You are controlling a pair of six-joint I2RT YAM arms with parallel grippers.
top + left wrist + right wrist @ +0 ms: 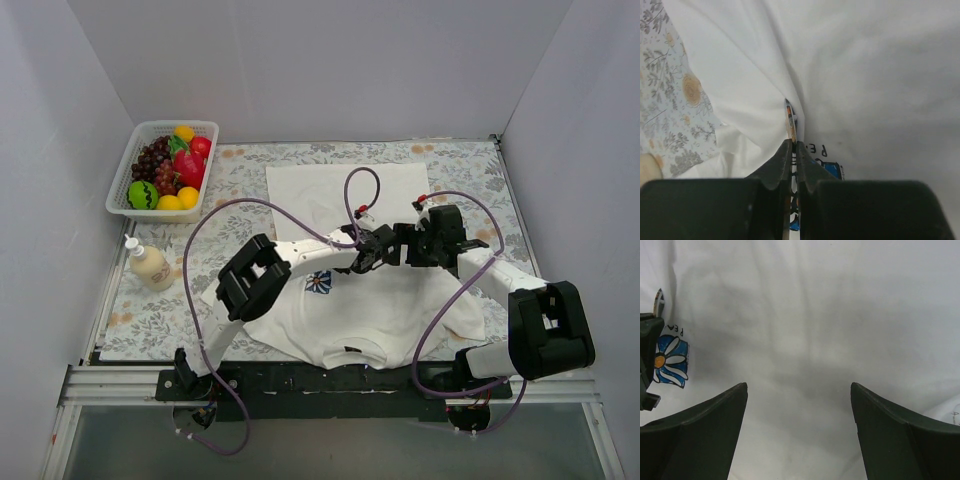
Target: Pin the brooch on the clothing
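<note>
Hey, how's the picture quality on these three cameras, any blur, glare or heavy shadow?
Top external: soft even light, no glare, the T-shirt clear. Left wrist: the left gripper is dark and blurry up close, the brooch it pinches edge-on is sharper. Right wrist: a grey shadow lies on the T-shirt ahead of the open right gripper; the flower print is crisp.

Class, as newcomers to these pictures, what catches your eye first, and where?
Over the white T-shirt at mid-table, the left gripper pinches the tiny brooch edge-on beside the blue flower print, while the right gripper gapes above plain cloth. A bright fruit basket fills the far-left corner.
</note>
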